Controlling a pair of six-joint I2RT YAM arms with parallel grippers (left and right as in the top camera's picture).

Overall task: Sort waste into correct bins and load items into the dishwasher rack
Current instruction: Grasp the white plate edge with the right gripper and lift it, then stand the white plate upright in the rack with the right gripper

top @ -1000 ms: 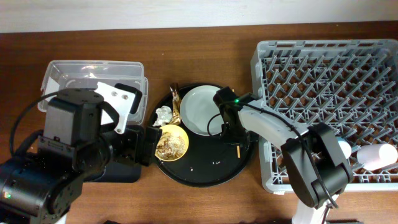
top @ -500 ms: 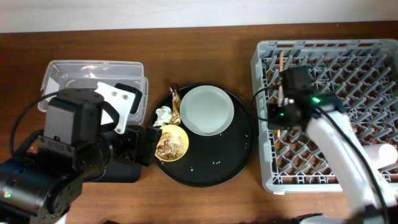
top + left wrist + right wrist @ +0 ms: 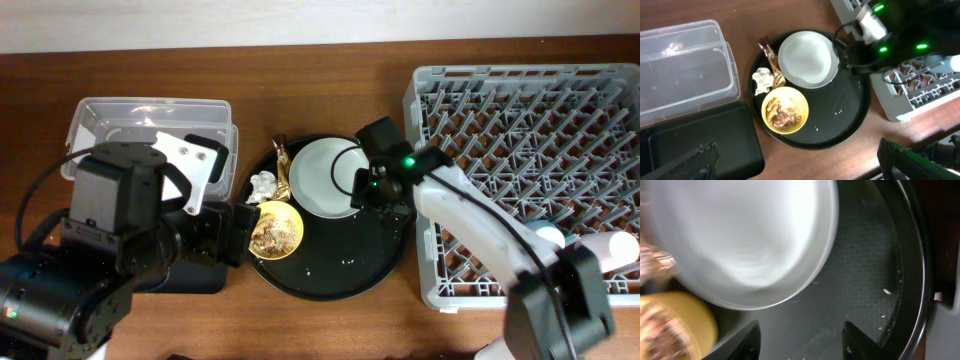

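Observation:
The pale grey-green plate (image 3: 325, 178) lies on the big round black tray (image 3: 340, 275). It also shows in the left wrist view (image 3: 806, 59) and the right wrist view (image 3: 740, 240). The yellow bowl (image 3: 275, 228) holds brownish food scraps (image 3: 784, 114). The white tissue (image 3: 263, 182) and the brown-gold wrapper (image 3: 284, 165) lie left of the plate. My right gripper (image 3: 802, 345) is open and empty, low over the tray by the plate's right edge (image 3: 370, 188). My left gripper (image 3: 800, 167) is open and empty over the shallow black tray (image 3: 700, 140). I cannot make out the chopsticks.
The clear tub (image 3: 150, 130) stands at the far left, with the shallow black tray (image 3: 195, 275) in front of it. The grey dishwasher rack (image 3: 530, 120) fills the right side. A blue cup (image 3: 548, 238) and a pink cup (image 3: 610, 250) lie in its near right part.
My right gripper went from the round tray to the rack's left side and came back beside the plate. The chopstick that lay on the round tray is gone from it.

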